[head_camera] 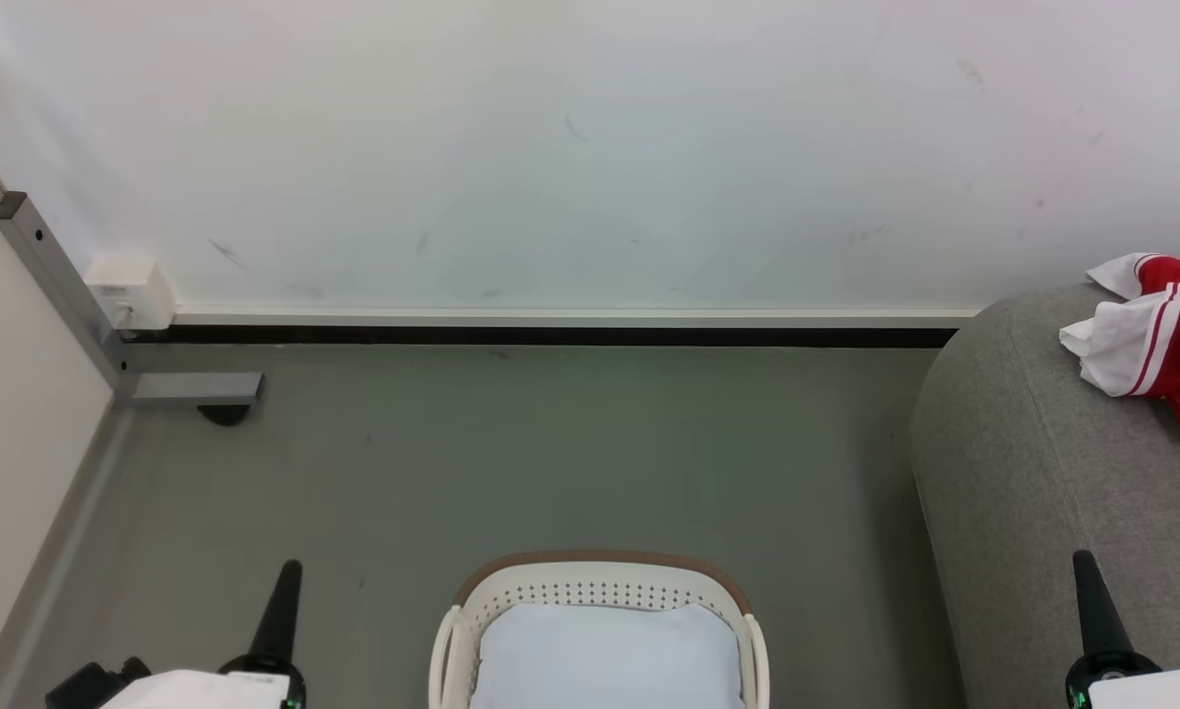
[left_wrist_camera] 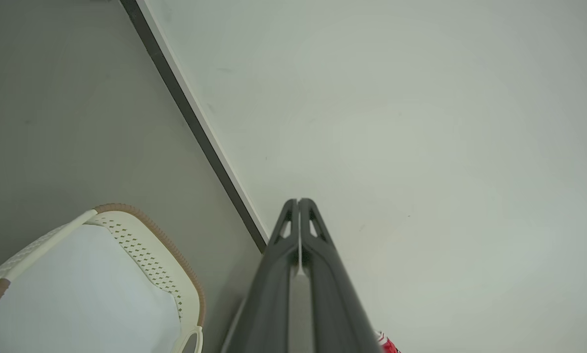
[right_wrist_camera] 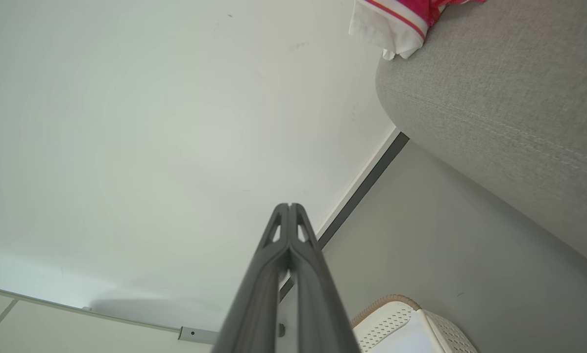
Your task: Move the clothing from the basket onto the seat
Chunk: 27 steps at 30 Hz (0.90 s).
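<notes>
The left gripper (head_camera: pixel 291 569) and right gripper (head_camera: pixel 1083 557) are clenched on nothing, the basket (head_camera: pixel 600 559) holds a pale pad (head_camera: pixel 605 655), and the clothing (head_camera: pixel 1176 335) lies near the seat's (head_camera: pixel 1023 473) far rounded corner, so the arms should probably stay clear.

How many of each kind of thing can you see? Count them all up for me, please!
red jersey: 1
white basket: 1
grey sofa: 1
pale pad in the basket: 1
grippers: 2, the left gripper and the right gripper
Total: 6
</notes>
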Motion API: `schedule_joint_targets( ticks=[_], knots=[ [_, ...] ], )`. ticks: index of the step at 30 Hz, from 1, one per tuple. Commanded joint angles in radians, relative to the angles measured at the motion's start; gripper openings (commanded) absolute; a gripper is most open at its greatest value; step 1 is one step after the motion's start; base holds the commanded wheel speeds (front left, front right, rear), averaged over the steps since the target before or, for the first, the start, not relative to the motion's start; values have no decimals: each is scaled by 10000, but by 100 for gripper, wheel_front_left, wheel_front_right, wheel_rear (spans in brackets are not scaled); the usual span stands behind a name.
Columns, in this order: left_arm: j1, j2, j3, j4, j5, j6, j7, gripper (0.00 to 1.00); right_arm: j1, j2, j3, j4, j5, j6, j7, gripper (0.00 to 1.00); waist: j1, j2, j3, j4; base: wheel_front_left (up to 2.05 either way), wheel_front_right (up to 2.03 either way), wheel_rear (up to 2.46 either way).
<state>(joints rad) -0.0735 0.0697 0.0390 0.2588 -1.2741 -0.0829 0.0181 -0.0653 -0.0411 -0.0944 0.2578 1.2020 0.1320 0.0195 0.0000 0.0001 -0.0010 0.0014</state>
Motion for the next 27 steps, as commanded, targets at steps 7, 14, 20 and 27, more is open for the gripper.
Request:
schedule_joint_targets(
  ticks=[7, 14, 20, 27],
  knots=[
    [-194, -32, 196, -88, -700, -133, 221, 0, -236, -119, -61, -118, 888, -16, 203, 0, 0, -1, 6, -2, 0, 0, 0],
    [-230, -70, 322, -102, -1245, -212, 372, 0, -304, -123, -94, -130, 1545, -17, 352, 0, 0, -1, 12, -4, 0, 0, 0],
    [-274, -93, 418, -111, -1719, -268, 514, 0, -361, -126, -119, -139, 2080, -19, 495, 0, 0, -1, 17, -6, 0, 0, 0],
    [-294, -120, 519, -122, -2215, -331, 637, 0, -386, -125, -146, -148, 2667, -20, 619, 0, 0, -1, 24, -8, 0, 0, 0]
  ],
)
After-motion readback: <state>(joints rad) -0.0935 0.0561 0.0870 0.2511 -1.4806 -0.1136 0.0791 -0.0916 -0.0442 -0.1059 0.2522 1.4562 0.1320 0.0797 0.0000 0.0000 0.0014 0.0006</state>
